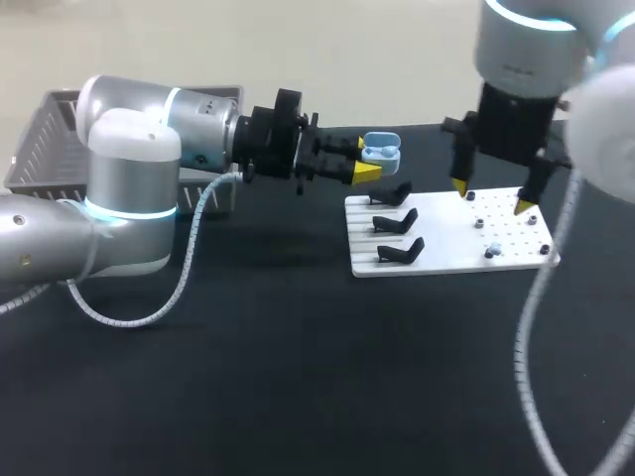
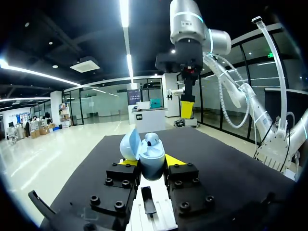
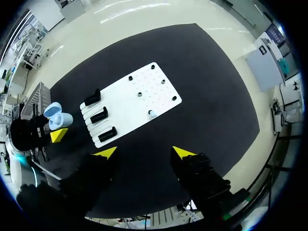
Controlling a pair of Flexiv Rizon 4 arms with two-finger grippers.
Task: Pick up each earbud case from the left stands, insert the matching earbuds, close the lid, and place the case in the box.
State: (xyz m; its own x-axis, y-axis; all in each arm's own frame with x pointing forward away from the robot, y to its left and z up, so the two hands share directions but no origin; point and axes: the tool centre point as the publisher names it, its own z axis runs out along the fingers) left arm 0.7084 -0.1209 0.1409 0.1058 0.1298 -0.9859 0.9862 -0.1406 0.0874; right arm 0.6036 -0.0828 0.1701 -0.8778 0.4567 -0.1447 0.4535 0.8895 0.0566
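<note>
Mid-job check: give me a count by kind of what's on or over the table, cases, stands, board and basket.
earbud case: 1
black stands: 3
white board: 1
grey basket: 1
Total: 6

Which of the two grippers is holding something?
The left gripper, shut on the open blue earbud case; the right gripper hangs empty above the white board.
</note>
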